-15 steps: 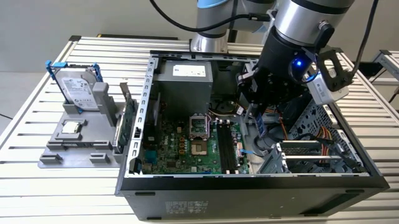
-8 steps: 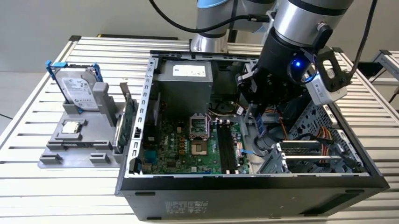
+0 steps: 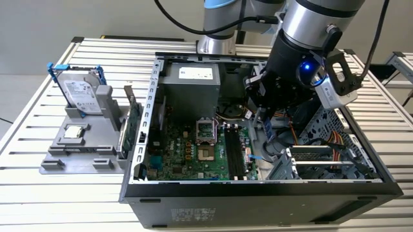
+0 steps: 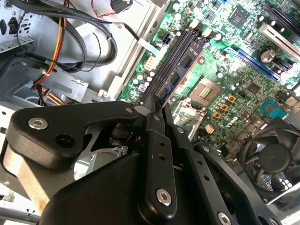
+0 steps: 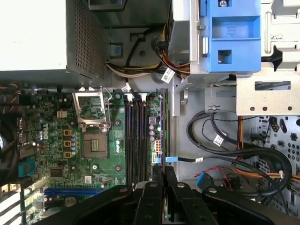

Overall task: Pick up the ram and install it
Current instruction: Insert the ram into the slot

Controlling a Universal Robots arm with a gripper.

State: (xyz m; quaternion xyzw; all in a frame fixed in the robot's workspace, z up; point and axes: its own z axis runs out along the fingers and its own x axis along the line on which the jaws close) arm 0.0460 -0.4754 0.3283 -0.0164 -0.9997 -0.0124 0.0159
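Above the slots, the gripper is pinching the ram edge-on between narrow fingers; it wants keeping parallel and pressing evenly.

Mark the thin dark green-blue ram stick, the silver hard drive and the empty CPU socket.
thin dark green-blue ram stick (image 5: 162, 140): first wrist view, its thin edge above the fingers.
silver boxy hard drive (image 3: 82, 96): exterior view, its labelled face.
empty square CPU socket (image 5: 95, 145): first wrist view, its centre.
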